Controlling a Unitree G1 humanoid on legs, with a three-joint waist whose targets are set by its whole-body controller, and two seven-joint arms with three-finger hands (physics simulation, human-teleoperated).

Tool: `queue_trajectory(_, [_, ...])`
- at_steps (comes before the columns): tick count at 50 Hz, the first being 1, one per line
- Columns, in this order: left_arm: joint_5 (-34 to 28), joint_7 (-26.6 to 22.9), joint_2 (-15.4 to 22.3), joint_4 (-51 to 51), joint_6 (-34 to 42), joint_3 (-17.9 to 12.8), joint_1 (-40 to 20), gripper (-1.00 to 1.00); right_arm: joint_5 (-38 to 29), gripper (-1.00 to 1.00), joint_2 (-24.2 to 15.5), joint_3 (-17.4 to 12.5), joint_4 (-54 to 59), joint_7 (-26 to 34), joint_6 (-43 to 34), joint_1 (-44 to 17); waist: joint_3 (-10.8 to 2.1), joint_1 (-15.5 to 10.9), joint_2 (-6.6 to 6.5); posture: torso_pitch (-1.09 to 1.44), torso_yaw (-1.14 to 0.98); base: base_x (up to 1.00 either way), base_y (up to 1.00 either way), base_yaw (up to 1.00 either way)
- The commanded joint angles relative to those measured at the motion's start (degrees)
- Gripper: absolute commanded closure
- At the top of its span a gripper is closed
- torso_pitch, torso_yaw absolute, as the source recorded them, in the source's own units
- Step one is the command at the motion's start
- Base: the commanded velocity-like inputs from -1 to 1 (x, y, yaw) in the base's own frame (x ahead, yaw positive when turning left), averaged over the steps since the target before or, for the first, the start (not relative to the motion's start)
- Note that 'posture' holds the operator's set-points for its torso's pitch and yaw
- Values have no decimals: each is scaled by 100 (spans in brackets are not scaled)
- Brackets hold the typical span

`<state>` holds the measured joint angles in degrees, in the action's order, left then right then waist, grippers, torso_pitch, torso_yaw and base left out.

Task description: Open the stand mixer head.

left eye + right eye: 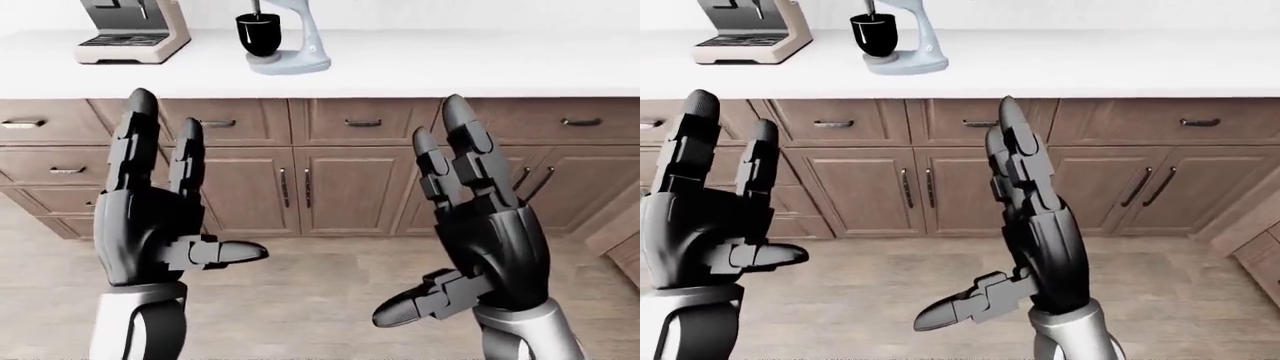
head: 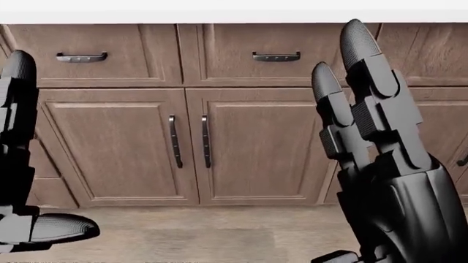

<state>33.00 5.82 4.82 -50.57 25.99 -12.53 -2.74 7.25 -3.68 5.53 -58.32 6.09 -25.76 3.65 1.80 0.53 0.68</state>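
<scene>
Currently both hands are hovering open, holding nothing: left hand (image 1: 150,217); right hand (image 1: 480,232); mixer (image 1: 280,37) is standing on counter (image 1: 450,67), well apart.

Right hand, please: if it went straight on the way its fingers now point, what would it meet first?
The right hand points upward with fingers spread, holding nothing. Nothing shows directly above its fingertips, so the way looks free. The white counter seems farther off; depth is unclear.

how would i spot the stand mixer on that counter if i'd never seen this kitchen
Look along the long white countertop above the brown wooden cabinets, toward the left-eye view's top left. The pale grey-blue stand mixer stands just right of the beige coffee machine. Only the mixer has a glossy black bowl on its rounded base.
</scene>
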Motion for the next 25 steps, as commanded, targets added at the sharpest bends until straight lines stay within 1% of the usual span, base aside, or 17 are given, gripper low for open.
queue_trajectory(1, [9, -18, 31, -159, -163, -69, -65, -100, 81, -100, 23, 10, -168, -12, 114, -85, -88, -3, -104, 0, 0, 0, 0, 0])
queue_trajectory(2, [15, -17, 33, -165, -160, -73, -65, -100, 87, -100, 16, 5, -168, -19, 159, -88, -104, 21, -317, 0, 0, 0, 0, 0])
queue_trajectory(3, [24, -18, 32, -164, -160, -81, -59, -100, 25, -100, -12, 38, -168, -12, 189, -75, -63, 34, -217, 0, 0, 0, 77, 0])
queue_trajectory(4, [18, -23, 31, -165, -165, -75, -56, -100, -6, -100, -12, 58, -168, -4, 197, -60, 114, -28, 51, 0, 0, -10, 100, 0])
queue_trajectory(6, [27, -19, 33, -162, -157, -77, -61, -100, 67, -100, 18, 28, -168, 8, 136, -62, 57, -13, 173, 0, 0, -5, 58, 0])
queue_trajectory(7, [34, -17, 35, -158, -154, -83, -66, -100, 66, -100, 7, 34, -168, -2, 151, -65, 80, 14, -136, 0, 0, 0, 0, 0])
queue_trajectory(8, [40, -13, 34, -158, -151, -82, -67, -100, 61, -100, 2, 46, -168, -15, 155, -63, -82, 14, -419, 0, 0, 0, 0, 0])
queue_trajectory(9, [39, -15, 35, -166, -151, -77, -62, -100, 44, -100, 4, 54, -168, -18, 174, -54, -1, -57, -476, 0, 0, 0, 0, 0])
queue_trajectory(10, [46, -12, 34, -170, -147, -78, -61, -100, 42, -100, 11, 50, -168, -19, 184, -54, -33, -15, -345, 0, 0, 0, 0, 0])
queue_trajectory(11, [45, -14, 32, -166, -151, -76, -58, -100, 44, -100, 2, 57, -168, -9, 212, -46, -127, -2, -459, 0, 0, 0, 59, 0])
queue_trajectory(14, [18, -31, 17, -156, -172, -50, -36, -100, 27, -100, 9, 90, -168, 8, 215, -13, 117, -48, 221, 0, 0, -8, 67, 0])
queue_trajectory(15, [26, -29, 15, -156, -168, -53, -35, -100, 42, -100, 3, 94, -168, 6, 227, -8, 24, -115, 119, 0, 0, 0, 0, 0])
queue_trajectory(18, [18, -37, 9, -144, -174, -45, -28, -100, 43, -100, -6, 99, -168, -22, 265, -10, -20, -127, 242, 0, 0, 0, 0, 0])
queue_trajectory(19, [27, -48, 10, -146, -179, -58, -14, -100, -60, -100, -13, 113, -168, -28, 272, -18, -79, -91, 167, 0, 0, 0, 56, 0])
queue_trajectory(21, [22, -52, 8, -145, -182, -57, -12, -100, -89, -100, 6, 112, -168, 27, 261, -5, -15, -53, 421, 0, 0, -16, 97, 0])
queue_trajectory(23, [-6, -69, -1, -139, -198, -35, 4, -100, -1, -100, 17, 101, -168, 29, 296, 16, -93, -23, 447, 0, 0, -4, 41, 0])
queue_trajectory(25, [9, -58, 5, -156, -177, -50, -9, -100, 43, -100, -9, 96, -168, -11, 279, 6, -107, -39, 196, 0, 0, 0, 0, 0])
